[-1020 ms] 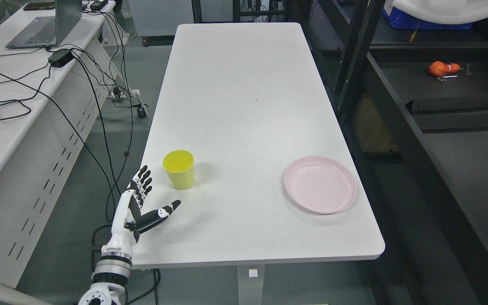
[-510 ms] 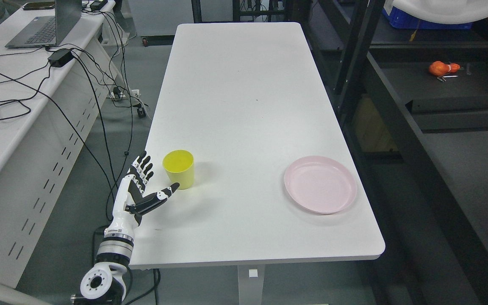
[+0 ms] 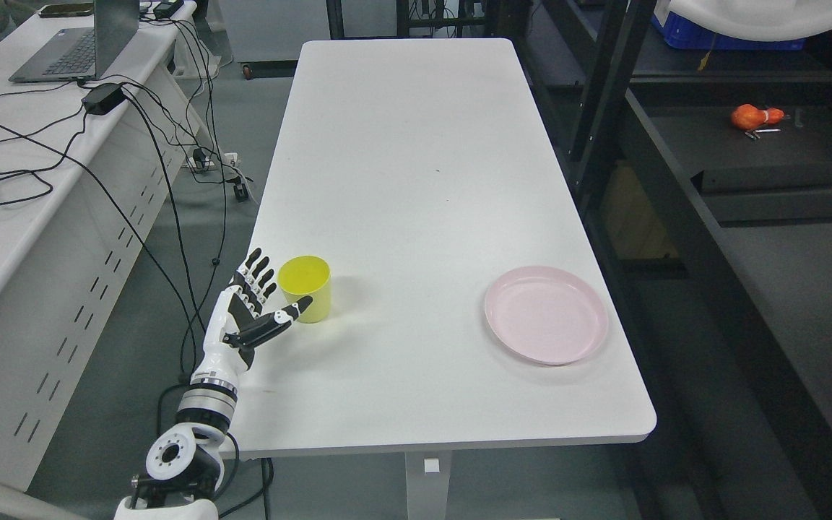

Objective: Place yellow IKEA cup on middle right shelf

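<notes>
A yellow cup [image 3: 305, 287] stands upright on the white table [image 3: 416, 180], near its left edge. My left hand [image 3: 271, 292] is open just left of the cup. Its fingers [image 3: 257, 273] are spread at the cup's left side and its thumb [image 3: 282, 319] reaches across in front of the cup's base. I cannot tell whether it touches the cup. The black shelf unit [image 3: 712, 188] stands to the right of the table. My right arm is out of view.
A pink plate [image 3: 546, 314] lies on the table's right front part. An orange object [image 3: 752, 116] lies on a shelf board at the right. A second desk [image 3: 19, 166] with a laptop [image 3: 80, 43] and cables stands to the left.
My left hand has moved forward and to the right, from the table's front left edge up to the cup's left side. The cup and plate have not moved.
</notes>
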Motion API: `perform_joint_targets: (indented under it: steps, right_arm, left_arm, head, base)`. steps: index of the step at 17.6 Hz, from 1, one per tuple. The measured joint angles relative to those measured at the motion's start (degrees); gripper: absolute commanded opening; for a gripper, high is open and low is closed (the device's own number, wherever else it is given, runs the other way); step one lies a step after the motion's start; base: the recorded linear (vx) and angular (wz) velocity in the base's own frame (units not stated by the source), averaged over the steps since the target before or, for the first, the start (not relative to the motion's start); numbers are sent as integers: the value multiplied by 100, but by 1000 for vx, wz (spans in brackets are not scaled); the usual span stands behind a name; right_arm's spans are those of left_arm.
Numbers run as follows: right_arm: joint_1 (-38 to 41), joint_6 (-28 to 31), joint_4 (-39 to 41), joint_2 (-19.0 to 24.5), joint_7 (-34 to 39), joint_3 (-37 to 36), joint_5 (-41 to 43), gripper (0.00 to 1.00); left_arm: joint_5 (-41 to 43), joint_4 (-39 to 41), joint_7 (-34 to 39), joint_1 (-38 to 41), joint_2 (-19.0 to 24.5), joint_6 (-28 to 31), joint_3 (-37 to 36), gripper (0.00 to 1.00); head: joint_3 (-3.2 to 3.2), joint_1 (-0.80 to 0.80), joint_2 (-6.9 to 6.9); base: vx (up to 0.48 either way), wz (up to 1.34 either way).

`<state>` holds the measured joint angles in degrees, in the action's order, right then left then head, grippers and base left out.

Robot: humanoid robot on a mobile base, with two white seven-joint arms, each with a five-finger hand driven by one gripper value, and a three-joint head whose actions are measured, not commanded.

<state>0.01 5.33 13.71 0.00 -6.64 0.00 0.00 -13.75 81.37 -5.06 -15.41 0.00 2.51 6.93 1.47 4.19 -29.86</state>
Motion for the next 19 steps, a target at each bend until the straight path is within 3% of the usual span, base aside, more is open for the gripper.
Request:
perform_joint_targets:
  steps: [11,19]
  right_arm:
    - [-1,0,0,0,0,0,0,99]
    - [-1,0,0,0,0,0,0,99]
  left_arm:
    - [-192,-1127,-1,-855,0,-3,83,99]
    - [-205,-1519,-151,-1069,1,-3,-150,99]
  head:
    - [0,0,0]
    - [0,0,0]
  base:
    - [0,0]
    - [0,0]
